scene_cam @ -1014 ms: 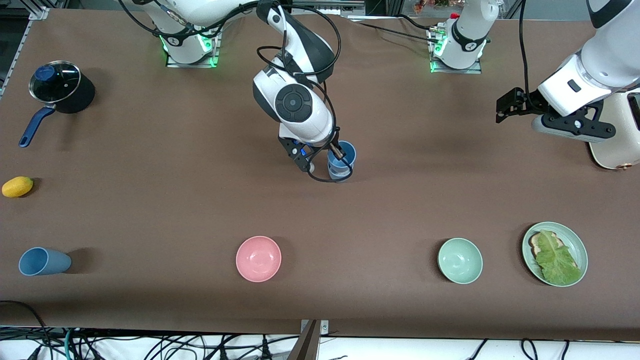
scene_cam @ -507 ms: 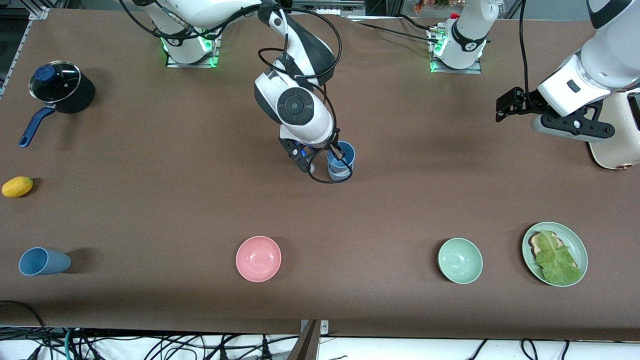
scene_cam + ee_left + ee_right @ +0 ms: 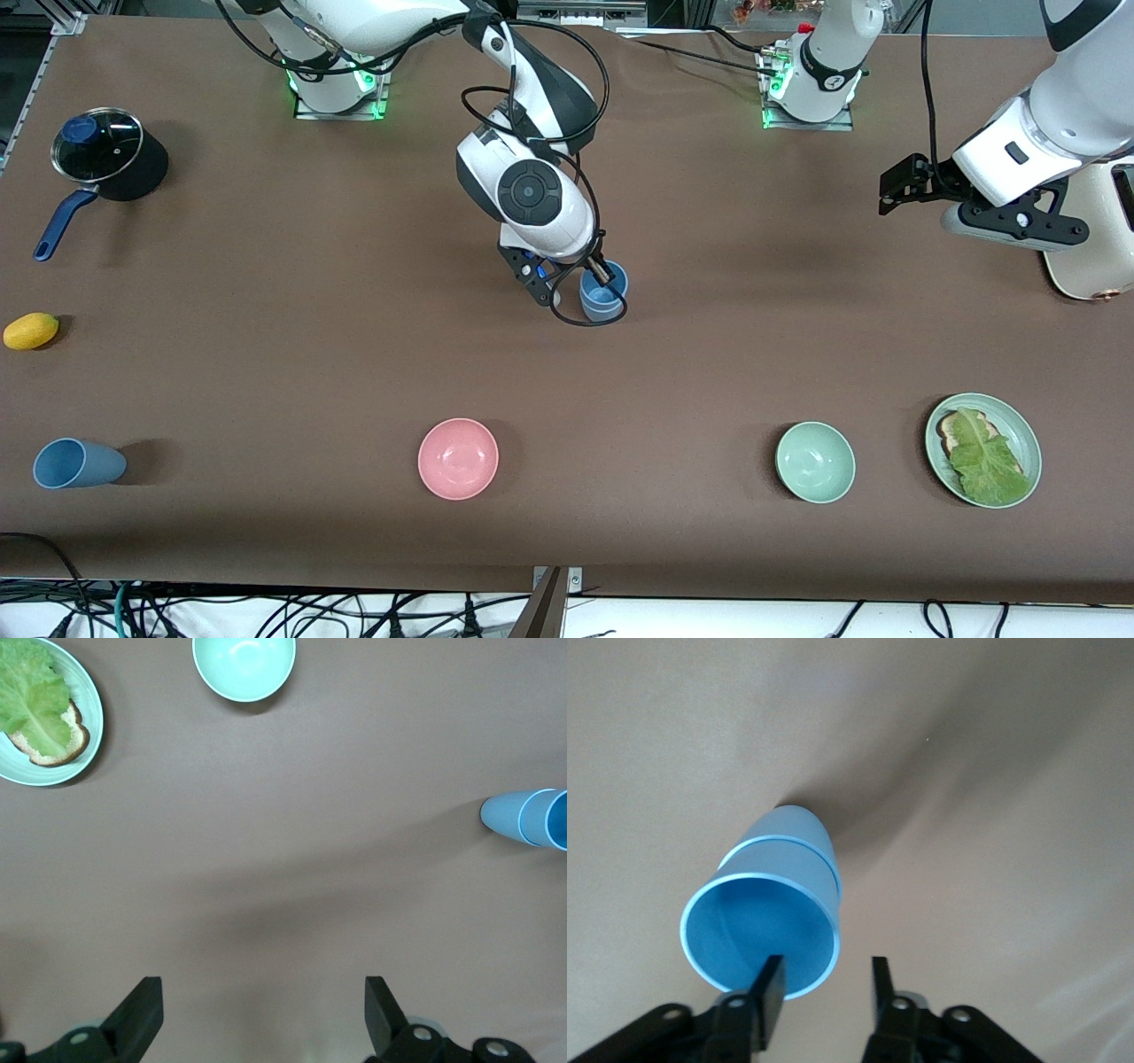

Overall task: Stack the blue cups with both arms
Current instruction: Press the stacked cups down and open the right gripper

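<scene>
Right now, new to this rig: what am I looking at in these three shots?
Two white robot arms at a brown table. One picture looks down from a high camera facing them; the other two come from cameras on each wrist.

The right gripper is at the stacked blue cups mid-table: one cup sits nested in the other, and the fingers straddle the top rim, parted.

The left gripper waits open in the air, holding nothing.

Also on the table: a third blue cup, pink bowl, green bowl, plate of lettuce on bread, lidded saucepan and a yellow fruit.
</scene>
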`<state>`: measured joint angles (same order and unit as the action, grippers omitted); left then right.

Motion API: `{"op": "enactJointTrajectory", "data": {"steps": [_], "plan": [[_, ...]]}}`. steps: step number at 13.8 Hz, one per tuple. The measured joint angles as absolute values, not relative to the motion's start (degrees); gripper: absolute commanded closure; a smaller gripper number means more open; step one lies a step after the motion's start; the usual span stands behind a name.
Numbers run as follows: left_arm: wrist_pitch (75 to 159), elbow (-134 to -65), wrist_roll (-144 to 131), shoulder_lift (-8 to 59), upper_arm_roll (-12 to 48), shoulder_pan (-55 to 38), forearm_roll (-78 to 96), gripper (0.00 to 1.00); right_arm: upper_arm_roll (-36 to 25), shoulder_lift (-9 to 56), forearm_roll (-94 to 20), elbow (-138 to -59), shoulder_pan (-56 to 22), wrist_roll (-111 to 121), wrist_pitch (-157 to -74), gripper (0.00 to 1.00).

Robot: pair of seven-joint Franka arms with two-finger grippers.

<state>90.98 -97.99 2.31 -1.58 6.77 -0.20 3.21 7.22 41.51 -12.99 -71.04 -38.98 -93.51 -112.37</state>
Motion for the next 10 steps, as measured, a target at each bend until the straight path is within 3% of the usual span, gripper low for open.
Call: {"op": "enactJointTrajectory", "data": {"steps": [5,10], "plan": [[90.9,-98.0,2.3,-1.6,6.8,-0.1,3.2,0.0,6.2,39.9,-13.0,-69.9,-36.3,-92.0,-112.0,0.0],[90.9,-98.0,2.3,-1.6,6.7,0.0,3.2,0.0,4.7,35.1,-13.0,-69.7,-29.1,-75.9,-99.8,0.0]]}}
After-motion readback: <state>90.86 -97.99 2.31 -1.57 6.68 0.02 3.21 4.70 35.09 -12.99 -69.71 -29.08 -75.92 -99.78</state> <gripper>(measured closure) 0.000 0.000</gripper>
